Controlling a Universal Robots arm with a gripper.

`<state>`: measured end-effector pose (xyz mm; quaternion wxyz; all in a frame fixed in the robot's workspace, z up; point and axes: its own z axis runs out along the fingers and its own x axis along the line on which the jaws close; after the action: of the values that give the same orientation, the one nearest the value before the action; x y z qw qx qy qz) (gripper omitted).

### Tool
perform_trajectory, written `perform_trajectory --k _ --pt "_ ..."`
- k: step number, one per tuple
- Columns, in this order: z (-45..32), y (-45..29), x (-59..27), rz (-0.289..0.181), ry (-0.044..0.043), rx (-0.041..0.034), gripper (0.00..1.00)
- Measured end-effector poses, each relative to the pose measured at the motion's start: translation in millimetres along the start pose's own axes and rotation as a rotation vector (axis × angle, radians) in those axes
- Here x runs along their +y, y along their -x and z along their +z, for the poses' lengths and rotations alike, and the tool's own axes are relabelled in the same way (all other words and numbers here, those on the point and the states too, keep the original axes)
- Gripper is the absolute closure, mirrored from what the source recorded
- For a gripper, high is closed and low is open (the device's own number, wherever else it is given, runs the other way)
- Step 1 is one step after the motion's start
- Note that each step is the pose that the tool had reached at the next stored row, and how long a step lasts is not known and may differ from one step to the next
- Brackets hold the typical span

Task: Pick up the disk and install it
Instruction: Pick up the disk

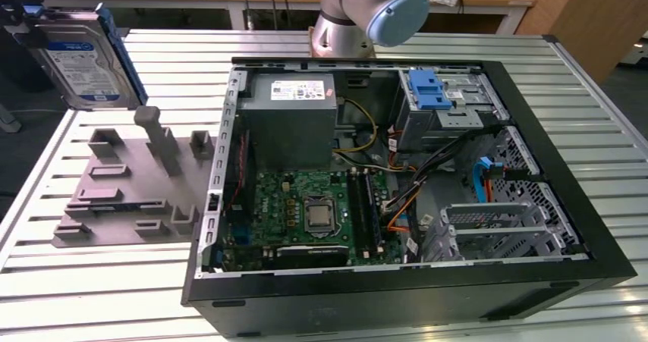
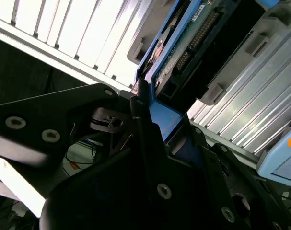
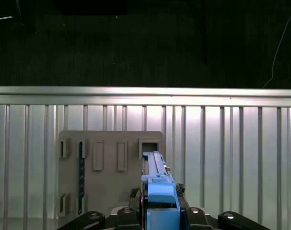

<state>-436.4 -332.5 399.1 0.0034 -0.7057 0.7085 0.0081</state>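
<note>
The tool (image 2: 146,103) grips the disk (image 1: 86,54) upright by its blue carrier frame, held above the grey holder plate (image 1: 111,205) on the counter (image 1: 91,281), an edge-on hold seemingly suited to the open computer case (image 1: 385,296) beside that plate.

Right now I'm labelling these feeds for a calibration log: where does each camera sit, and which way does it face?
Exterior view: off the arm, raised, looking down on the computer case, grey plate and table; the arm's lower part shows.
First wrist view: at the wrist, looking down past the claw onto the plate.
Second wrist view: at the wrist, close along the claw's side.
Shared: all three show the disk.
</note>
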Motion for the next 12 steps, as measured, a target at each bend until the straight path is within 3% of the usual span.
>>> perform_trajectory --k 12 --pt "-2.3 0.0 0.0 0.000 -0.0001 0.0000 0.64"
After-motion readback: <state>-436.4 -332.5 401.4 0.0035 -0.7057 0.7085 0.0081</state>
